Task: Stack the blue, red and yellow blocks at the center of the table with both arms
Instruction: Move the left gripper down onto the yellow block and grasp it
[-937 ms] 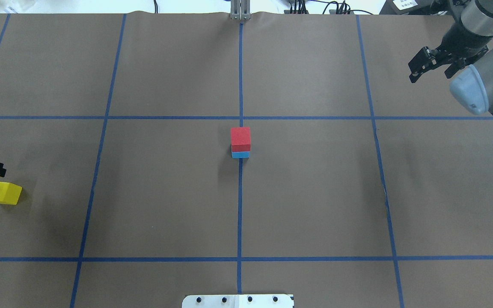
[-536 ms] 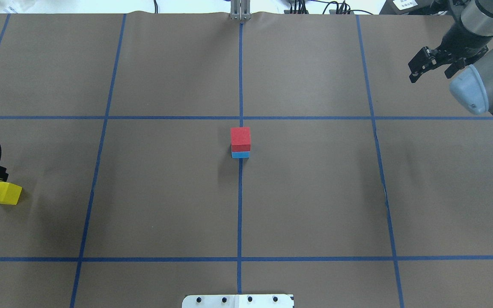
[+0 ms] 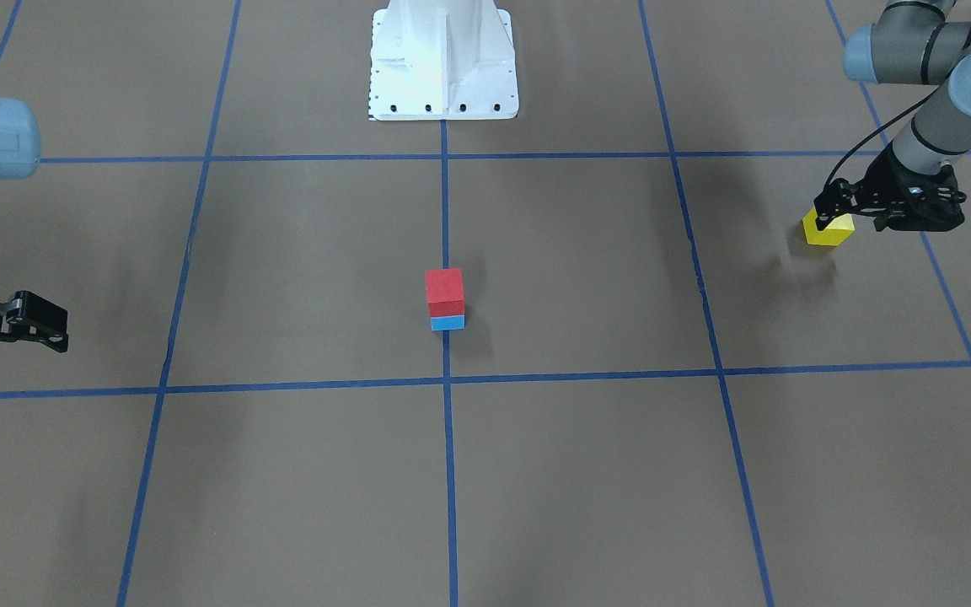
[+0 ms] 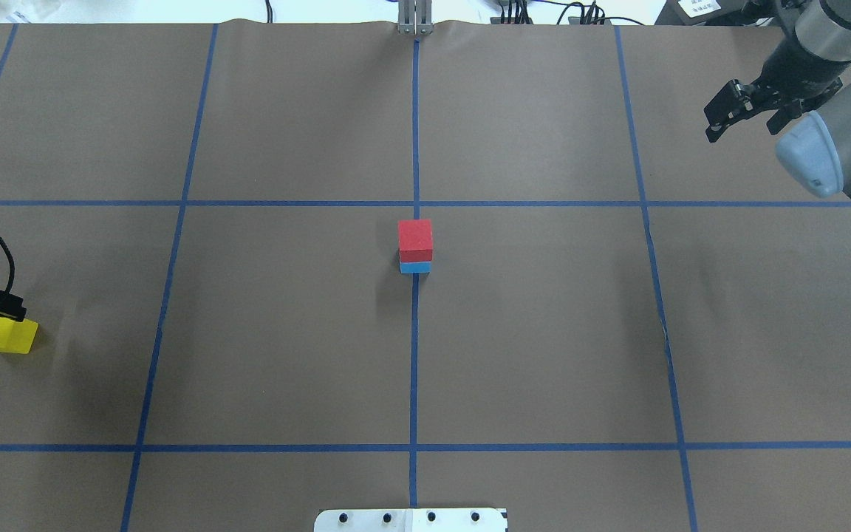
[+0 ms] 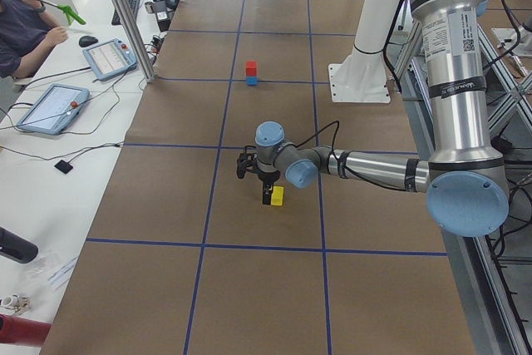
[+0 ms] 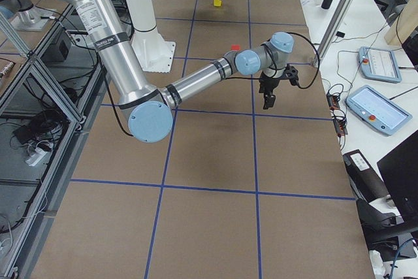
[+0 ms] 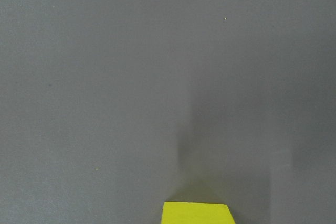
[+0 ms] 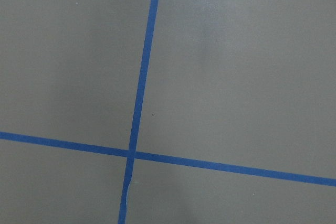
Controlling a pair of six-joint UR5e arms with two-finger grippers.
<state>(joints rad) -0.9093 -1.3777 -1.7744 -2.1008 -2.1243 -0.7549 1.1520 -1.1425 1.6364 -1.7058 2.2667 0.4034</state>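
The red block (image 4: 415,238) sits on top of the blue block (image 4: 415,267) at the table's (image 4: 544,332) center crossing of tape lines. The yellow block (image 4: 4,335) lies alone near the left edge; it also shows as the yellow block (image 3: 828,230) in the front view. My left gripper (image 3: 853,216) hangs open right at it, one finger over its top edge. In the left wrist view only the block's upper face (image 7: 197,213) shows at the bottom edge. My right gripper (image 4: 749,117) is open and holds nothing, at the far right.
The white base plate (image 4: 411,520) is at the near edge and the robot pedestal (image 3: 443,59) stands on it. Cables and a metal post (image 4: 415,18) line the far edge. A person and tablets (image 5: 51,107) are at a side bench.
My left gripper has crept rightward and down onto the yellow block, its finger now overlapping the block's top edge. The right gripper has not moved. The blocks have not moved.
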